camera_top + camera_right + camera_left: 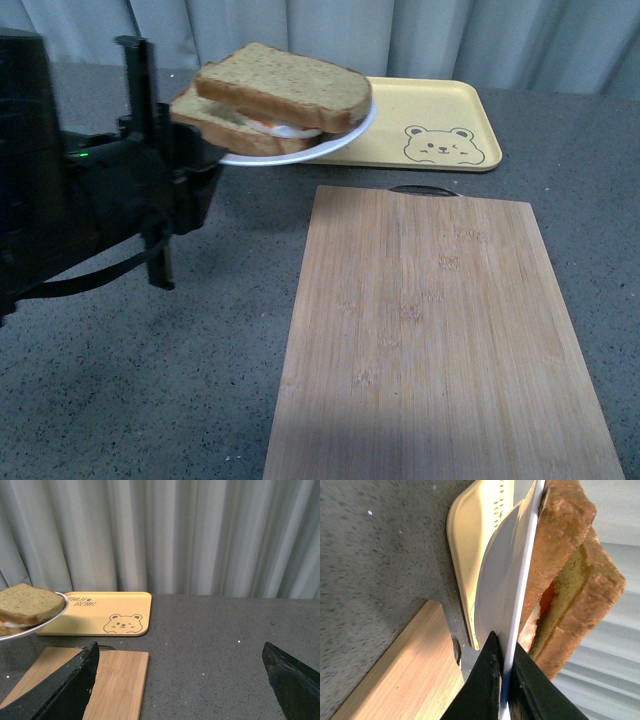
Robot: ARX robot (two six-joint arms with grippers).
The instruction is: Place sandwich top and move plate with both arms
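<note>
Left gripper [213, 160] is clamped on the near rim of the white plate [345, 135]. In the left wrist view the two fingers [487, 680] pinch the rim from above and below, with the plate [495, 580] seen edge-on and running straight out from the tips. The plate is off the table [130, 400], supported at that one rim only, and roughly level in the front view. The sandwich top [285, 85] sits on the stack just past the left fingertips, over the egg [285, 127] and the lower slice [225, 130]. It is skewed a bit relative to the lower slice, so the edges don't line up. In the left wrist view the sandwich top [590, 600] is the slice farther from the plate face, with orange filling [547, 597] showing between the slices. The yellow bear tray [430, 110] lies beyond the plate's far edge, out from the left gripper; from here I can't tell whether the plate overhangs it. The bamboo cutting board [440, 340] is on the table below and to the side of the left gripper, bare. Right gripper [177, 680] has its jaws spread wide and holds nothing. It is not touching the plate [35, 625], which sits forward of it, out past one finger and well apart. The tray [110, 615] is ahead of the right gripper, and the board's corner [115, 680] is well below it.
</note>
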